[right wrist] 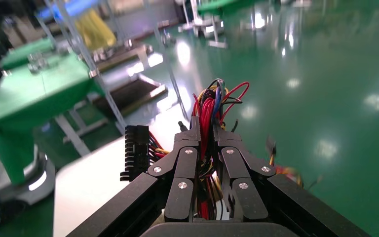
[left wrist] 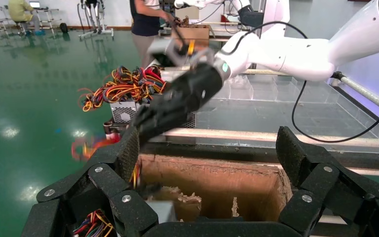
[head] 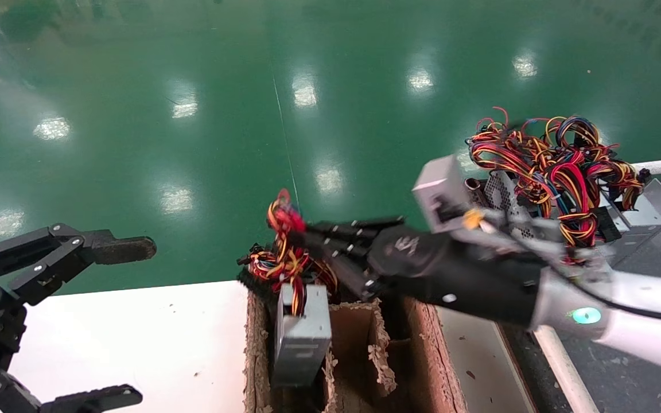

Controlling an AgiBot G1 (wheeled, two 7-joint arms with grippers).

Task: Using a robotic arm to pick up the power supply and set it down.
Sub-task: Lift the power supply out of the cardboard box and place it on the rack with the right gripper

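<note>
power supply (head: 302, 335) hangs tilted in cardboard box (head: 422, 338), wire bundle (head: 284, 241) up top; robotic arm's right gripper (head: 302, 235) fingers pinching that bundle over the box; left gripper (head: 129, 321) parked over white table (head: 135, 332), fingers spread; more supplies (head: 537, 195) at right

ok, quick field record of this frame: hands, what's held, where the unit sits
right hand: shut on wire bundle, above the box
power supply: hanging by its wires, partly inside the cardboard box, tilted
left hand: open, empty, idle over the white table
other units: pile of supplies with wires on the robot's right
floor: green
</note>
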